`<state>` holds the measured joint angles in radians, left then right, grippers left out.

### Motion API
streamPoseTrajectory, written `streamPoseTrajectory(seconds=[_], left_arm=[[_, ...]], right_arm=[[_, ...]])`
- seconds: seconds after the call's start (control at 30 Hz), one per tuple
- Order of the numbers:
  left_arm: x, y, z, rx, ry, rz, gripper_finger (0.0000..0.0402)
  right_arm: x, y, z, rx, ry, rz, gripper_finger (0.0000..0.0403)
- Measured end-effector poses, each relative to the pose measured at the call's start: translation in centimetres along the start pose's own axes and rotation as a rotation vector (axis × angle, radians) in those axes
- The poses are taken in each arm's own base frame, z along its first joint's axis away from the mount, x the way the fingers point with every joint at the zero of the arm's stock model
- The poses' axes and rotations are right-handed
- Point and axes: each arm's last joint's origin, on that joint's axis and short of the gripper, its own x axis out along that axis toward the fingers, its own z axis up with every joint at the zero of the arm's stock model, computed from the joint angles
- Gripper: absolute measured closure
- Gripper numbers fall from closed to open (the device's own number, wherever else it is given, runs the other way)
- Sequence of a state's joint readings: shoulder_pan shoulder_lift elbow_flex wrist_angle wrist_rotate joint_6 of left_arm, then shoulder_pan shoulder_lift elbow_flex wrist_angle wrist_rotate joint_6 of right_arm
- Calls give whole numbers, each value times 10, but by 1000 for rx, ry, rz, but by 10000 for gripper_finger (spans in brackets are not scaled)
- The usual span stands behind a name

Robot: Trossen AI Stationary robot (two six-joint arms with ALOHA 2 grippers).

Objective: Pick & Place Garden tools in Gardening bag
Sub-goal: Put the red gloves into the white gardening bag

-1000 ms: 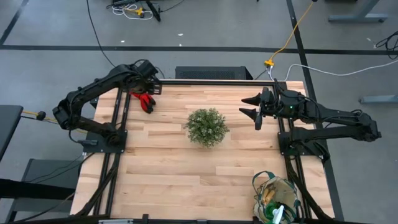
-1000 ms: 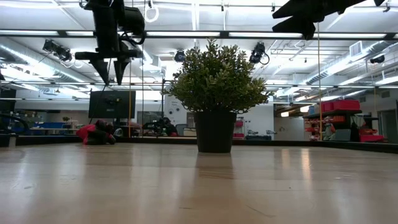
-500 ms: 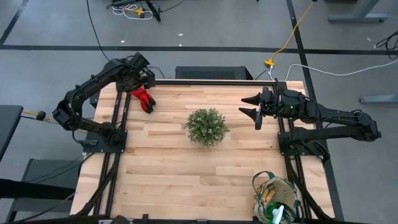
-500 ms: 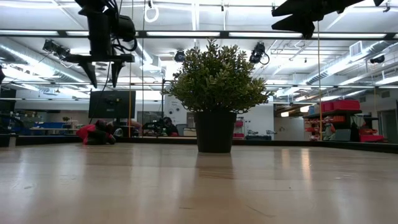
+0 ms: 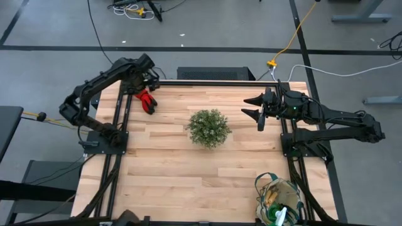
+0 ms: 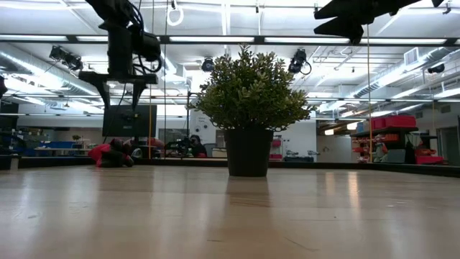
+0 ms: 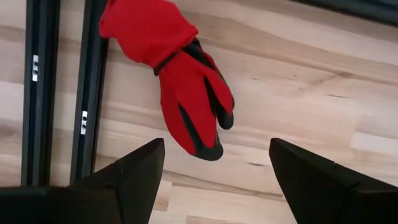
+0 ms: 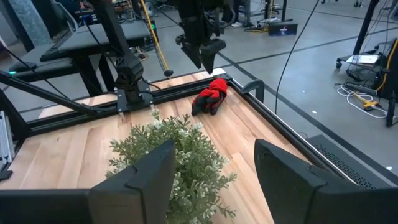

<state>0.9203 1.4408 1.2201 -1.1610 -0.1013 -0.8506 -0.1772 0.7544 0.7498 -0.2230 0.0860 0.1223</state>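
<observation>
While the left gripper (image 7: 211,180) hangs with jaws spread wide, the red-and-black fabric gloves (image 7: 177,78) lie on the wooden worktop (image 5: 169,169) directly below, untouched, beside the dark frame rail (image 7: 87,93). Right jaws stand open.

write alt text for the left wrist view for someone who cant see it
A pair of red gloves with black trim lies on the light wooden table beside a black frame rail. The left tool hangs above them with its two dark fingers spread wide and nothing between them.
</observation>
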Motion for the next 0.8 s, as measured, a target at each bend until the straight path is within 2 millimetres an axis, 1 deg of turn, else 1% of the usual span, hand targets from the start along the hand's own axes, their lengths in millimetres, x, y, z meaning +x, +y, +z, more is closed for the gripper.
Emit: streamPoseTrajectory(seconds=[0.3, 0.4, 0.57, 0.63, 0.8], left_arm=[[33, -14, 6, 13, 73, 83, 102], [37, -18, 6, 27, 43, 100, 102], [43, -22, 7, 29, 19, 66, 102], [53, -20, 3, 24, 45, 51, 102], [78, -8, -14, 34, 127, 107, 102]], right_arm=[[0, 0, 0, -1, -1, -2, 183], [0, 0, 0, -3, -1, -2, 183], [0, 0, 0, -3, -1, -2, 183], [0, 0, 0, -3, -1, -3, 183], [0, 0, 0, -2, -1, -2, 183]])
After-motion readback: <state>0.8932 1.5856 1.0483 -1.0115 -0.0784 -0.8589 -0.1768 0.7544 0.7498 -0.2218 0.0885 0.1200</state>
